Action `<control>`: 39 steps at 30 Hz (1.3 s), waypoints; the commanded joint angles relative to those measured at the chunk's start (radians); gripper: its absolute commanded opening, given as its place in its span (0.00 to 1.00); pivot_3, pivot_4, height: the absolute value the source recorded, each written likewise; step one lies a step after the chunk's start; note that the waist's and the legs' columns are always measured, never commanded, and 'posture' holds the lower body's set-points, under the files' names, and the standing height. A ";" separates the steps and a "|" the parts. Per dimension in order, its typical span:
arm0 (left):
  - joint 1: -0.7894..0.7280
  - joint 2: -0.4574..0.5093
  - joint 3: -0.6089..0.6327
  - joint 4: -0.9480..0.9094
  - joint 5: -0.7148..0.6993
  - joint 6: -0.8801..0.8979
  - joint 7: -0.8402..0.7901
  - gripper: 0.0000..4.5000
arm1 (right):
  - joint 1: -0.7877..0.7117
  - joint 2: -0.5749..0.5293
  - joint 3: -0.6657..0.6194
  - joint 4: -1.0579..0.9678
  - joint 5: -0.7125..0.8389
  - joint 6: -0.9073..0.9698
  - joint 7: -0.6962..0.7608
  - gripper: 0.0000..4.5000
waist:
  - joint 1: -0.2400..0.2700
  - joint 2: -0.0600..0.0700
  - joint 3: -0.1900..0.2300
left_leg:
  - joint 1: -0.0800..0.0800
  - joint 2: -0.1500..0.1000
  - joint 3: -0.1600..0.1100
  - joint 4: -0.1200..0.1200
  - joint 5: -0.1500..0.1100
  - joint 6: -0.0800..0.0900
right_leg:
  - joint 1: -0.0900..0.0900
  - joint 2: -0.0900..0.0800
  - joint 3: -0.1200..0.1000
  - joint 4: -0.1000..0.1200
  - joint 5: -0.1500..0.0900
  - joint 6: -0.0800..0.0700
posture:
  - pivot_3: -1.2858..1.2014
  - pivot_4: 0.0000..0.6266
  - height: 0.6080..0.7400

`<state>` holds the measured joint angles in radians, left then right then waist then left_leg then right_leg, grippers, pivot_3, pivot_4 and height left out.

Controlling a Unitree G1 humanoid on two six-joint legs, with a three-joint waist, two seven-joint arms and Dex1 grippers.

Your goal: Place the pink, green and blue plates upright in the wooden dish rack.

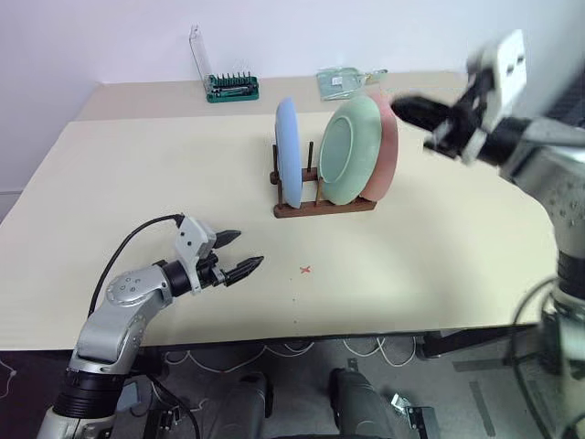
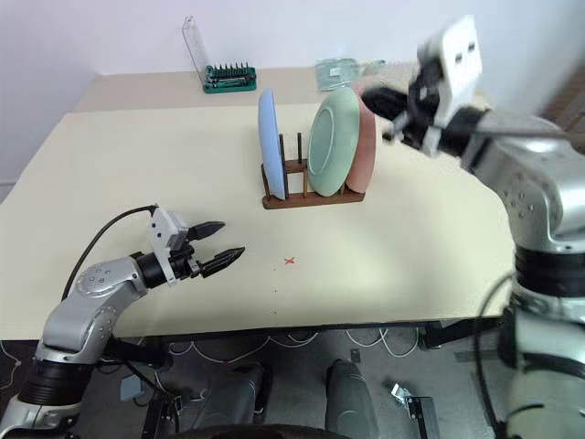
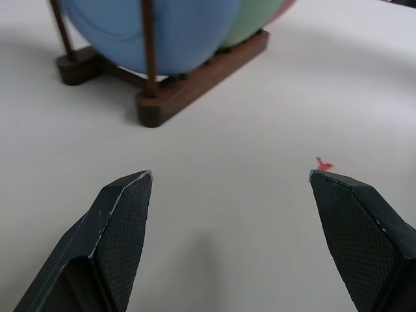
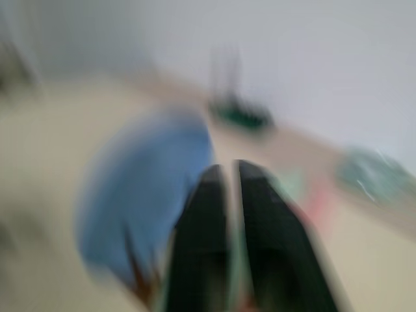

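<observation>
All three plates were seen standing upright in the wooden dish rack (image 1: 322, 207) at mid-table: the blue plate (image 1: 288, 151) at its left end, the green plate (image 1: 348, 149) and the pink plate (image 1: 386, 146) leaning together at its right end. The right gripper (image 1: 409, 108) was held in the air just right of the pink plate's upper rim, clear of it, its fingers pressed together on nothing. The left gripper (image 1: 239, 252) was kept low over the table (image 1: 137, 183), well short of the rack, fingers spread wide and empty, near a small red mark (image 1: 305, 270).
</observation>
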<state>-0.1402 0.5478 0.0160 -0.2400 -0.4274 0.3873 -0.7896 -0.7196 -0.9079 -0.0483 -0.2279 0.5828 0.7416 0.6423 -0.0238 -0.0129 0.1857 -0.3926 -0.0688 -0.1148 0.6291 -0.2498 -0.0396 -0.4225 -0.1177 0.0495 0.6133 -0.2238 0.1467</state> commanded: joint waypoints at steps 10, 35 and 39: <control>-0.052 -0.012 -0.035 -0.001 -0.001 -0.010 -0.046 0.89 | 0.124 -0.045 0.179 -0.099 -0.349 -0.197 0.081 0.01 | 0.010 0.000 0.000 | 0.000 0.000 0.000 0.001 0.000 0.000 | 0.000 0.000 0.000 0.000 0.000 0.000 | 0.52 0.24 1.00; -0.004 -0.006 -0.019 -0.030 0.000 -0.017 -0.021 0.89 | 0.012 0.172 0.219 -0.041 -0.501 -0.264 0.132 0.01 | 0.010 0.000 0.000 | 0.000 0.000 -0.001 0.001 0.000 0.000 | 0.001 0.000 0.000 0.000 0.000 0.000 | 0.52 0.24 1.00; -0.004 -0.007 -0.023 -0.024 0.003 -0.020 -0.020 0.89 | 0.014 0.164 0.210 -0.039 -0.517 -0.265 0.132 0.01 | 0.009 0.000 0.000 | 0.000 0.000 -0.001 0.001 0.000 0.000 | 0.000 0.000 0.000 0.000 0.000 0.000 | 0.52 0.24 1.00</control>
<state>-0.1473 0.5370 -0.0217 -0.2378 -0.4247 0.3845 -0.8061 -0.6878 -0.7376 0.1880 -0.2321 0.0733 0.4853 0.7728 -0.0146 -0.0131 0.1861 -0.3930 -0.0690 -0.1160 0.6300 -0.2498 -0.0398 -0.4221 -0.1179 0.0494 0.6129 -0.2236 0.1464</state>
